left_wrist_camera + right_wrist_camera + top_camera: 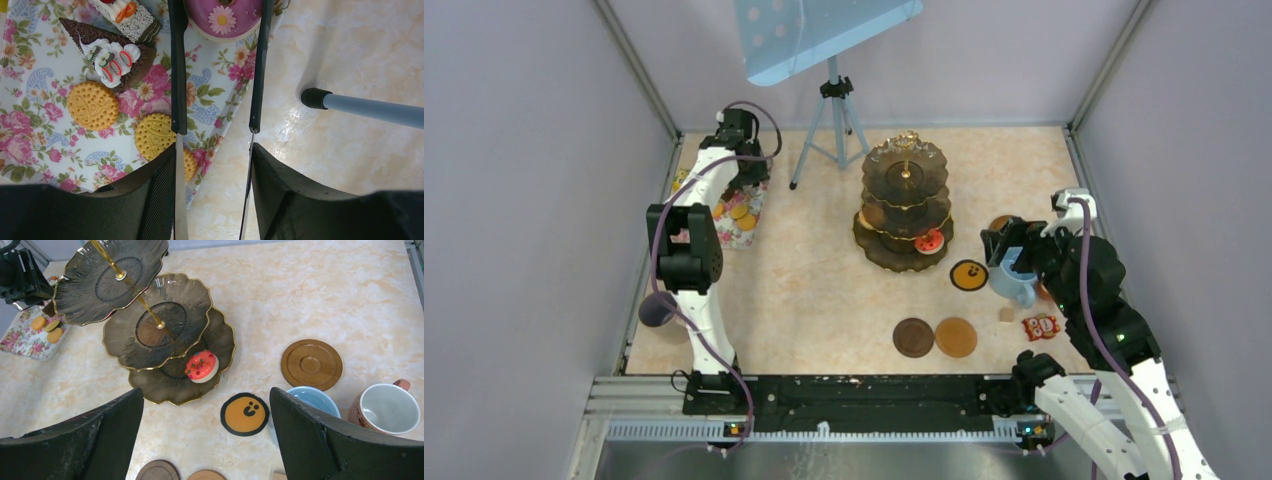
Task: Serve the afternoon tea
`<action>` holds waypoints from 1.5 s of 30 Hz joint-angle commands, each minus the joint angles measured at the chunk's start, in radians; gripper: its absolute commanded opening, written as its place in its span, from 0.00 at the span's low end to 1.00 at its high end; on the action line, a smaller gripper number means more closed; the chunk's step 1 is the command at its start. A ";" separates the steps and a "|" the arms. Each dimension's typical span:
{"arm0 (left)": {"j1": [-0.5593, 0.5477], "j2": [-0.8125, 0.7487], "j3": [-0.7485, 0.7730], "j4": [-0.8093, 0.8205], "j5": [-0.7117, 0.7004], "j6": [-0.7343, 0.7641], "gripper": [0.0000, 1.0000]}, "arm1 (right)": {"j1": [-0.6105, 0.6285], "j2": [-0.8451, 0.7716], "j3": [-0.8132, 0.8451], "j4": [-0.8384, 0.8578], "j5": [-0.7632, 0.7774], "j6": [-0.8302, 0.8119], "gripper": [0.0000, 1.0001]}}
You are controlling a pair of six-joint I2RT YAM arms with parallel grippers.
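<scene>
My left gripper [212,152] clasps the tongs [177,65], their arms flanking the pink doughnut [222,15] just ahead; it is probably light and slippery, so I pinch its sides gently.

The 3-tier stand [904,205] stands mid-table, with 2 cakes [929,240] on its bottom tier, one at 4 to 5 o'clock. At the stand's 9 o'clock lies the mat [30,125], carrying biscuits [93,105], cake slices [112,55] and a doughnut [223,17]. The tongs [178,65] reach over its edge, the doughnut between their arms. The tripod [835,90] stands at the stand's 11 o'clock. A face coaster [969,274] lies at 4 to 5 o'clock, with a mug [1012,283] at its 3 o'clock. 2 coasters [913,337] lie side by side at the stand's 6 o'clock.
</scene>
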 commanded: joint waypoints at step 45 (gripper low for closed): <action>-1.059 -0.786 -0.684 -0.002 -0.262 -0.298 0.35 | 0.012 -0.026 0.007 0.040 -0.015 0.047 0.94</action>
